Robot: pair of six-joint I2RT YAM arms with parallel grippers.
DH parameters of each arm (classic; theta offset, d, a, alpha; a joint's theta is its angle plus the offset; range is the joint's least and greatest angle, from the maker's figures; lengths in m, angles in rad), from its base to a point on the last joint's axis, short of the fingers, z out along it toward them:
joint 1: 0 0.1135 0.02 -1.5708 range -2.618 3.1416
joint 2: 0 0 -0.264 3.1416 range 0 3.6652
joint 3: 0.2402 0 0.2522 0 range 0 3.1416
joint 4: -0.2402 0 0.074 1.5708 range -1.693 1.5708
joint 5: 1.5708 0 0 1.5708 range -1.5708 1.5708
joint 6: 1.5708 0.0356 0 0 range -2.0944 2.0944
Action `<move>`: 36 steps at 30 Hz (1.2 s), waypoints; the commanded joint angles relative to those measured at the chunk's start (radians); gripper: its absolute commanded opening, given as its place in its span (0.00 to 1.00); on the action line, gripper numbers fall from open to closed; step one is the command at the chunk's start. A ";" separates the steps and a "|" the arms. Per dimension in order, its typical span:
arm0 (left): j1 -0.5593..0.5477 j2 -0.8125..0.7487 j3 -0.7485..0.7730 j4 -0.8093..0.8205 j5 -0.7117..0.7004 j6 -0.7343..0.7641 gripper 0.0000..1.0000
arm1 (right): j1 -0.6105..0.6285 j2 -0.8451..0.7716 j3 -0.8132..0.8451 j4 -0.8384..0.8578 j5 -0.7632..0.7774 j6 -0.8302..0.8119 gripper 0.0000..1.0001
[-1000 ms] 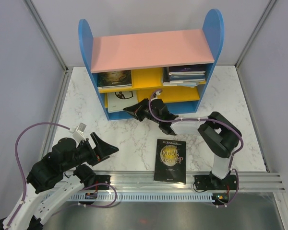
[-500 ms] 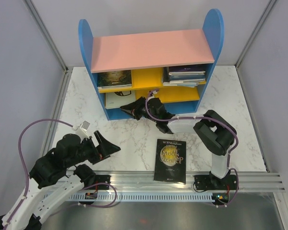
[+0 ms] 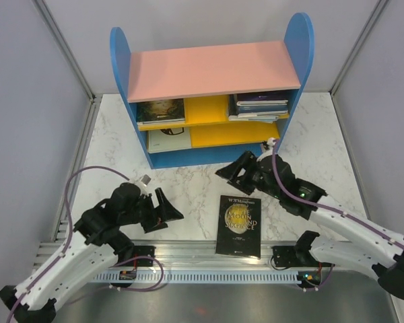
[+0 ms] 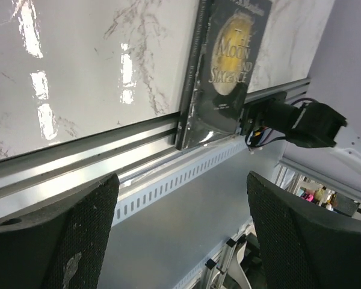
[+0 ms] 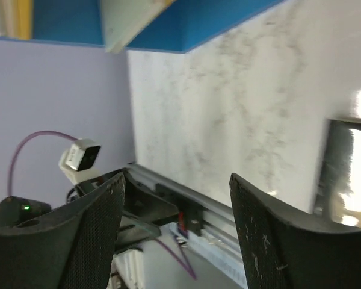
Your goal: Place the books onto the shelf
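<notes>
Right arm has backed out of the lower shelf. Its pincer (image 3: 227, 179) now hangs over the bench (image 3: 188, 185) just in front of the shelf's blue base, jaws spread, nothing between them. Left pincer (image 3: 170, 211) has crept right, also wide open and empty.

Shelf (image 3: 209, 70): 2 rounded blue side panels, 1 flat pink top, 2 yellow boards.
- Upper board: 1 dark forest-cover book (image 3: 160, 110) on the left, flat stack (image 3: 259, 104) on the right, count unclear.
- Lower board: 1 pale book (image 3: 168, 140) on the left.

1 black book (image 3: 240, 225), glossy with a gold moon, lies flat on the bench between the arms. Its near edge overhangs the slotted aluminium rail (image 3: 188, 250). Bench is glossy white marble-pattern.
</notes>
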 commanded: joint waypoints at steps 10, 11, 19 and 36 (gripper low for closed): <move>-0.118 0.454 -0.158 0.626 0.144 -0.003 0.86 | 0.013 0.025 -0.124 -0.893 0.251 -0.033 0.70; -0.143 0.531 -0.155 0.652 0.134 -0.007 0.86 | 0.016 0.025 -0.118 -0.917 0.270 -0.032 0.71; -0.333 0.903 -0.059 0.801 0.026 -0.038 0.83 | 0.035 0.054 -0.142 -0.832 0.200 -0.061 0.71; -0.507 1.095 -0.167 1.250 0.006 -0.251 0.82 | 0.176 0.131 -0.336 -0.327 -0.045 0.022 0.66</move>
